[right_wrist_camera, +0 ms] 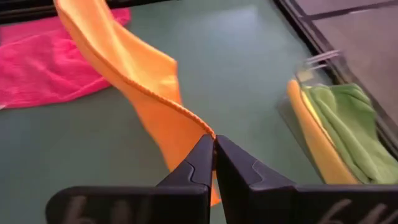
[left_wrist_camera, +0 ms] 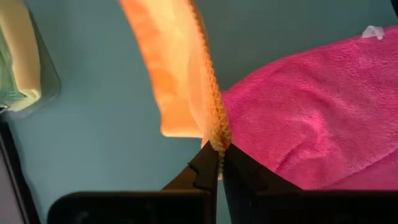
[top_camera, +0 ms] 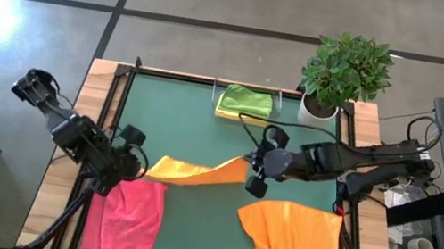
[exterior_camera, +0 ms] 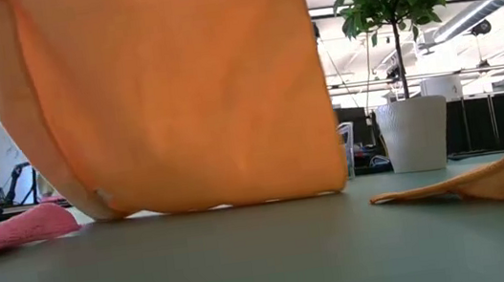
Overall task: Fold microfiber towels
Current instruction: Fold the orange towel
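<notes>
The green-matted worktop [top_camera: 226,157] carries the whole scene, with a potted plant [top_camera: 344,73] at its far right corner. Nearest the front edge lie two loose cloths awaiting their turn: an orange towel [top_camera: 292,245] spread crumpled on the right and a pink towel [top_camera: 132,218] on the left. Between the arms, a second orange towel [top_camera: 196,173] hangs stretched above the mat, probably so it can be laid flat or doubled over cleanly. The left tool [top_camera: 136,164] is clenched on one corner of it, and the right tool [top_camera: 253,168] is clenched on the opposite corner. At the far edge, a lime green towel [top_camera: 246,101] sits folded on a yellow towel [top_camera: 228,114] inside a clear holder, seemingly finished. In the low view the hanging cloth fills a large part of the frame, with only a bit of one tool showing at its top right corner; how the yellow cloth is folded is mostly covered.
</notes>
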You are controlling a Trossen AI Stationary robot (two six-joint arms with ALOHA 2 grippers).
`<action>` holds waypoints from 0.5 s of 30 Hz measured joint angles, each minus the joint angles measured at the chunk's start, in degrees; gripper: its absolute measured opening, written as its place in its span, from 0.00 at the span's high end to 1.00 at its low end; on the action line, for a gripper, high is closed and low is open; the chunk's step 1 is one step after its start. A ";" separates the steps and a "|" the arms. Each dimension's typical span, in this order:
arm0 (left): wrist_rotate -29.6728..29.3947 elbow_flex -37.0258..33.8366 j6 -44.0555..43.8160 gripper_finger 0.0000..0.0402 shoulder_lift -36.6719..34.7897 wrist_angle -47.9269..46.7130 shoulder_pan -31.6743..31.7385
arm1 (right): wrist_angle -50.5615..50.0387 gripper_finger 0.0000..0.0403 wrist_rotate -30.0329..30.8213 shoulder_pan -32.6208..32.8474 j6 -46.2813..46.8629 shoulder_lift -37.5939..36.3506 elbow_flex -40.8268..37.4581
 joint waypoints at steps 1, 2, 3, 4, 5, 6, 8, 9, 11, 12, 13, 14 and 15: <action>0.00 0.01 0.23 1.00 0.00 -0.04 0.59 | -0.51 0.98 0.55 0.02 0.36 -0.10 0.00; 0.02 -0.07 0.24 1.00 0.02 -0.02 1.14 | -0.97 0.98 1.15 0.00 0.82 -0.14 0.00; 0.03 -0.29 -0.03 1.00 0.02 -0.02 1.60 | -1.43 0.98 1.54 0.01 1.16 -0.12 0.00; 0.04 -0.54 -1.06 1.00 0.06 -0.14 1.98 | -1.81 0.98 1.65 0.00 1.21 0.06 0.00; 0.09 -0.84 -2.67 1.00 0.14 -0.15 2.29 | -1.81 0.98 1.71 0.00 1.20 0.18 0.00; 0.27 -1.21 -4.48 1.00 0.28 -0.11 2.50 | -1.70 0.98 1.66 0.03 1.20 0.22 0.00; 1.11 -2.09 -8.80 1.00 0.75 -0.05 2.58 | -1.64 0.98 1.52 0.18 1.19 0.43 0.00; 1.50 -2.60 -11.00 1.00 0.94 0.06 2.56 | -1.43 0.98 1.51 0.19 1.19 0.49 0.00; 2.48 -3.46 -15.14 1.00 1.60 0.17 2.56 | -1.30 0.98 1.36 0.17 1.09 0.49 0.00; 2.88 -3.85 -16.72 1.00 2.01 0.23 2.56 | -1.26 0.98 1.11 0.17 1.11 0.50 0.00; 3.19 -4.11 -17.74 0.99 2.47 0.20 2.56 | -1.18 0.98 1.08 0.17 1.15 0.51 0.00; 3.92 -4.16 -18.34 0.98 3.03 0.22 2.57 | -1.21 0.98 1.08 0.17 1.15 0.51 0.10; 4.20 -4.16 -18.90 0.97 3.57 0.28 2.56 | -1.24 0.98 1.06 0.17 1.13 0.51 0.28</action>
